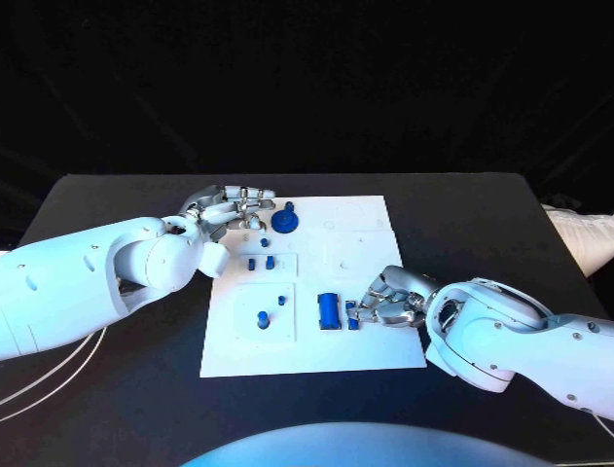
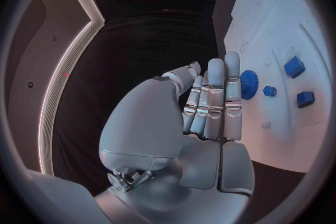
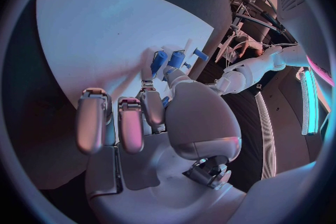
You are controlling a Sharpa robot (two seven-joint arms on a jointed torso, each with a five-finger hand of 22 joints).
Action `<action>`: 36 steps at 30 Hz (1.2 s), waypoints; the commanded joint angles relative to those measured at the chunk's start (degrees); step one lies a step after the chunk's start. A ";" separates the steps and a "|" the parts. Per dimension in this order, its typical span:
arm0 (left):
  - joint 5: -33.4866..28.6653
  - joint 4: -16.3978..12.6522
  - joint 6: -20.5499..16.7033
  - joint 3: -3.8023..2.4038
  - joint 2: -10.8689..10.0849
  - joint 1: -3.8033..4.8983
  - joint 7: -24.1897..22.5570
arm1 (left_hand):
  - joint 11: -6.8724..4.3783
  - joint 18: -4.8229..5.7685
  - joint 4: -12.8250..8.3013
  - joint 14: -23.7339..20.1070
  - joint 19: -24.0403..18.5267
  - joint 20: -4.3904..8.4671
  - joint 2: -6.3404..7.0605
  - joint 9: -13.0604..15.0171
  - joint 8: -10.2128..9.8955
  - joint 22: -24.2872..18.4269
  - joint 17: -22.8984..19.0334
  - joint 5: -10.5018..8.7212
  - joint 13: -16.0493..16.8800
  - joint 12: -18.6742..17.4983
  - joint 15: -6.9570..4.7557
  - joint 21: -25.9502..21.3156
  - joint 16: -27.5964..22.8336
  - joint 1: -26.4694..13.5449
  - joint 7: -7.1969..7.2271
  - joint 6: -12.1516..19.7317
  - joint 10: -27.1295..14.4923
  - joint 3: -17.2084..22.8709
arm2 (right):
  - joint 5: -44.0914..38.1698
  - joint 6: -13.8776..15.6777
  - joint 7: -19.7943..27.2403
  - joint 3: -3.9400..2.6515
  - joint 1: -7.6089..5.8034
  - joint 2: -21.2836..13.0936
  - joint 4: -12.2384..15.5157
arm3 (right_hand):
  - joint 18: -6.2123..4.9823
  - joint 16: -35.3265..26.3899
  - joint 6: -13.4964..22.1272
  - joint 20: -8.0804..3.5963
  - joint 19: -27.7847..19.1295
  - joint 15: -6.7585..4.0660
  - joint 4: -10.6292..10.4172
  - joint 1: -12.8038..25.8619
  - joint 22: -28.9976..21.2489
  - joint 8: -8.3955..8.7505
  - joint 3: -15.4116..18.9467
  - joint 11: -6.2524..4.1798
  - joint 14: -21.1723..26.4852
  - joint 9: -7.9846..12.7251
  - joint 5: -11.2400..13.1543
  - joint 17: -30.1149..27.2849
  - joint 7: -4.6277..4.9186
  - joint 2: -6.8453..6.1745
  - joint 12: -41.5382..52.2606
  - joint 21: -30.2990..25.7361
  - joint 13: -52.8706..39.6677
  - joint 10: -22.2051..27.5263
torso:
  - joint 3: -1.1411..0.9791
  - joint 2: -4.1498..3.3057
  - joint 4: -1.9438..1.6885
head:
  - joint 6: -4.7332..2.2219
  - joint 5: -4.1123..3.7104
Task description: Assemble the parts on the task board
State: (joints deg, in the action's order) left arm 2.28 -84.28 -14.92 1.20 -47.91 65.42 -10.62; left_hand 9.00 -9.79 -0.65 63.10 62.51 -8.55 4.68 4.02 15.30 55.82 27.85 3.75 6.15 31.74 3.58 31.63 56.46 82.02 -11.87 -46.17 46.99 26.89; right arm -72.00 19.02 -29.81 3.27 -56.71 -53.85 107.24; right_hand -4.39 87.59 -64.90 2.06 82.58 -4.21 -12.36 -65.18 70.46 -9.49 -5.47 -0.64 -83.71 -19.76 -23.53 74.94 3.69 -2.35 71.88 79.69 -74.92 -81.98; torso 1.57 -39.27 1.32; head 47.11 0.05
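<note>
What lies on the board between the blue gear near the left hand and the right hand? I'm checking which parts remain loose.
In the head view, mostly bare task board lies between the blue gear and the right hand, then a large blue block and a small blue piece near its fingers.

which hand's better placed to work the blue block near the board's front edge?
Right. The right hand already has its fingertips at the blue block. The left hand is at the task board's far left corner, beside the blue gear.

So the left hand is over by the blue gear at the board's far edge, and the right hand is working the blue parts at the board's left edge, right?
Not quite. The right hand is at the task board's right edge, fingers on the blue parts there, as the head view shows. The left hand is indeed beside the blue gear near the far edge.
</note>
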 commanded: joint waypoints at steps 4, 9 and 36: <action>0.16 -0.15 0.97 -0.04 0.10 0.02 -0.44 | 0.04 -0.68 -0.29 -0.40 -0.28 -0.26 0.03 0.04 0.37 0.06 -0.07 0.23 -0.08 0.31 -0.15 0.18 0.30 0.19 -1.74 0.43 -0.41 -0.03 | -0.89 -1.78 -1.17 0.03 0.07 0.39 0.09 | 0.48 0.04 -0.59 -0.27 0.29 -0.27 -1.17 0.85 -0.05 -0.50 1.25 -0.08 -5.57 -0.36 0.15 11.76 -0.07 0.03 -0.58 0.06 -1.72 -0.20 | -0.05 0.03 0.02 | 0.13 0.07; 0.16 -0.13 1.00 -0.04 0.13 0.02 -0.42 | 0.04 -0.68 -0.29 -0.40 -0.28 -0.26 0.03 0.04 0.37 0.06 -0.07 0.23 -0.08 0.31 -0.15 0.18 0.30 0.19 -1.74 0.43 -0.41 -0.03 | -1.29 -1.30 -1.04 0.03 0.07 0.51 0.14 | 0.47 0.02 -0.83 -0.35 0.28 -0.37 -1.88 0.79 -0.10 -0.85 2.32 -0.22 -5.56 -0.73 1.19 11.74 -0.24 0.14 -0.47 0.01 -1.81 -0.27 | -0.04 0.07 0.08 | 0.08 0.13; 0.16 0.03 1.07 -0.04 0.06 0.01 -0.32 | 0.04 -0.68 -0.29 -0.40 -0.28 -0.26 0.03 0.04 0.37 0.06 -0.07 0.23 -0.08 0.31 -0.15 0.18 0.30 0.19 -1.74 0.43 -0.41 -0.03 | -2.56 -3.13 1.31 0.03 0.29 -1.54 0.97 | 0.45 -0.03 -0.34 -0.58 0.25 -0.58 -0.05 -7.06 -0.14 -2.47 8.64 -0.43 -5.57 -2.98 13.90 11.76 -0.48 0.75 -0.49 -0.21 -1.92 -0.29 | -0.01 0.07 0.01 | 0.07 0.17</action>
State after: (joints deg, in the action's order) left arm 2.29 -84.18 -14.79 1.20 -47.95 65.42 -10.50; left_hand 9.00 -9.80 -0.65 63.10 62.34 -8.71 4.68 4.02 15.50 55.81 27.86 3.75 6.16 31.74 3.58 31.63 56.46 82.02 -11.87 -46.17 46.99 26.89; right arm -73.56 17.21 -28.90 3.28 -56.51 -55.48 108.21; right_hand -4.39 87.59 -65.64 1.86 82.78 -4.42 -12.78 -71.61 70.39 -11.77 3.22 -0.80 -83.93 -22.72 -9.84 74.93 3.34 -1.72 71.72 79.68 -75.23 -82.20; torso 1.54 -39.19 1.38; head 47.22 0.23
